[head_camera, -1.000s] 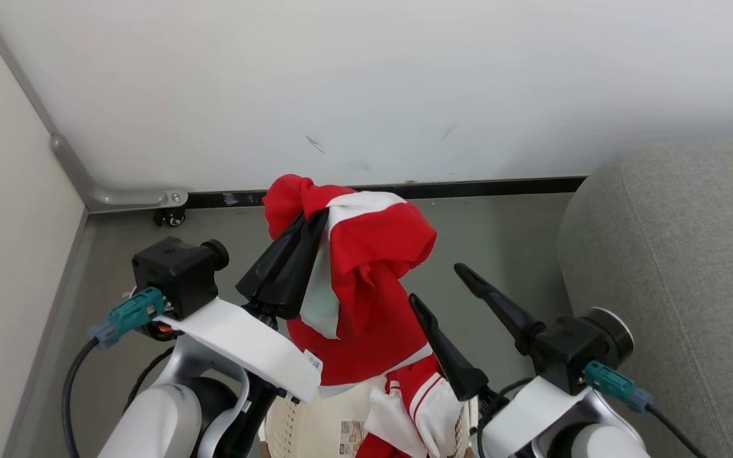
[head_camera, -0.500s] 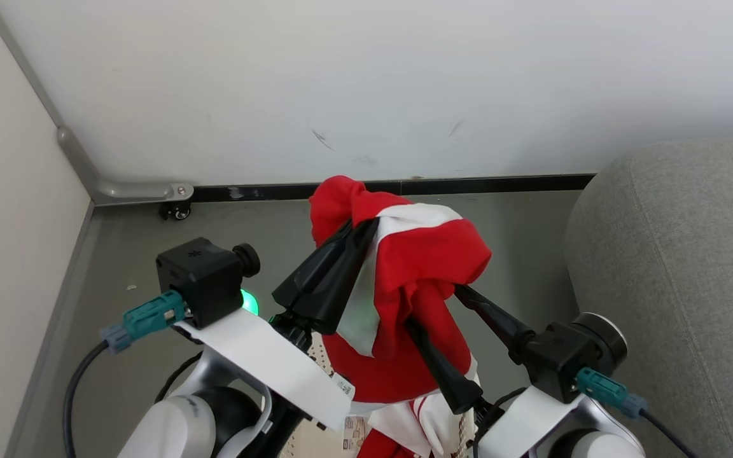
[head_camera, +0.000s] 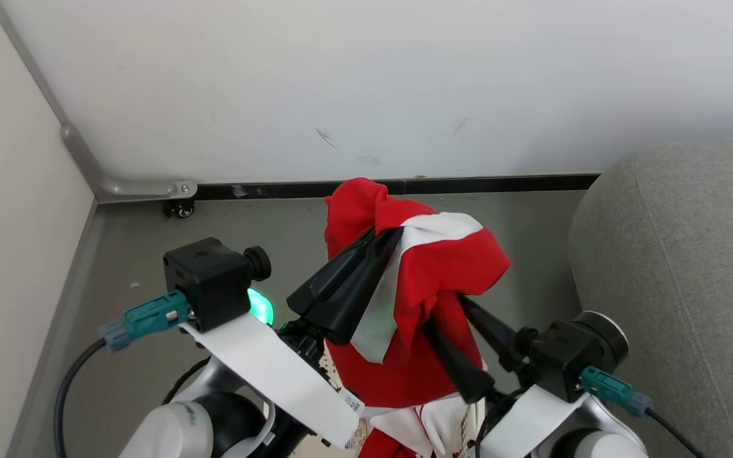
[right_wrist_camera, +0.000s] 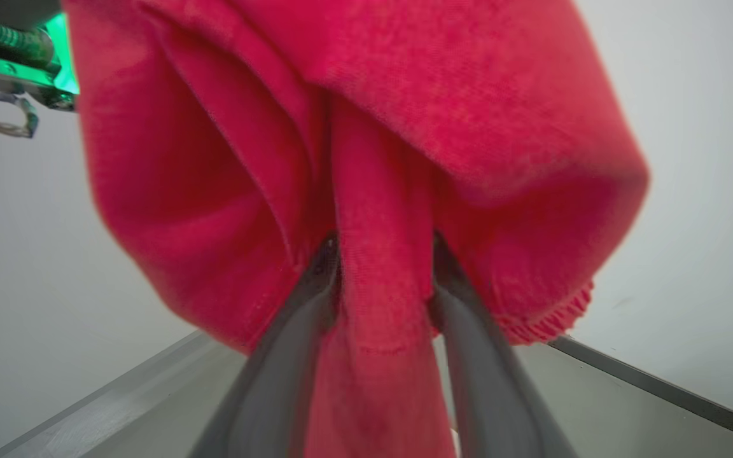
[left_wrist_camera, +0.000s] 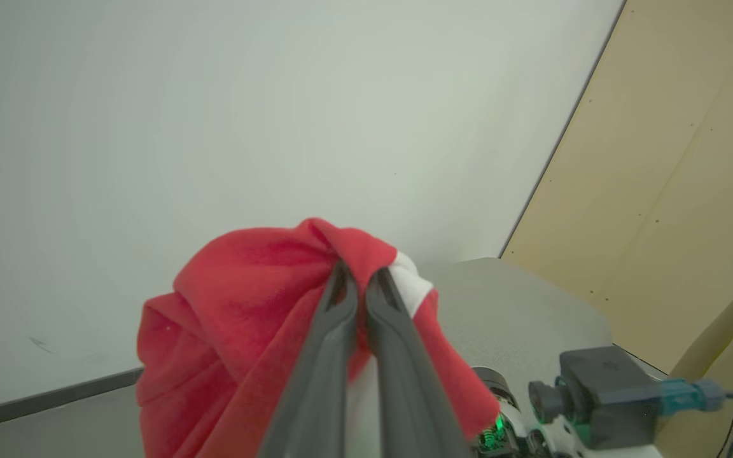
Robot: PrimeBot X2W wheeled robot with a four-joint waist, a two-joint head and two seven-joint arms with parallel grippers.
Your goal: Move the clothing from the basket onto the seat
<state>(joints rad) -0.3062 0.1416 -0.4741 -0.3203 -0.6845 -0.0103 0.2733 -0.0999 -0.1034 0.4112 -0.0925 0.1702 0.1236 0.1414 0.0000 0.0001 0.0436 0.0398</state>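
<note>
No word or number can be read anywhere. The black camera block (head_camera: pixel 204 283) on the left wrist bears a small pale emblem (head_camera: pixel 201 254) on its top face, too small to make out. A little white sticker (head_camera: pixel 349 402) sits at the lower end of the white band (head_camera: pixel 265 366) around the left forearm. It carries dark print, possibly a code, but none of it is legible. In the left wrist view, the right arm's camera block (left_wrist_camera: pixel 605 391) shows a faint mark (left_wrist_camera: pixel 608 366) on its top face, equally unreadable.
</note>
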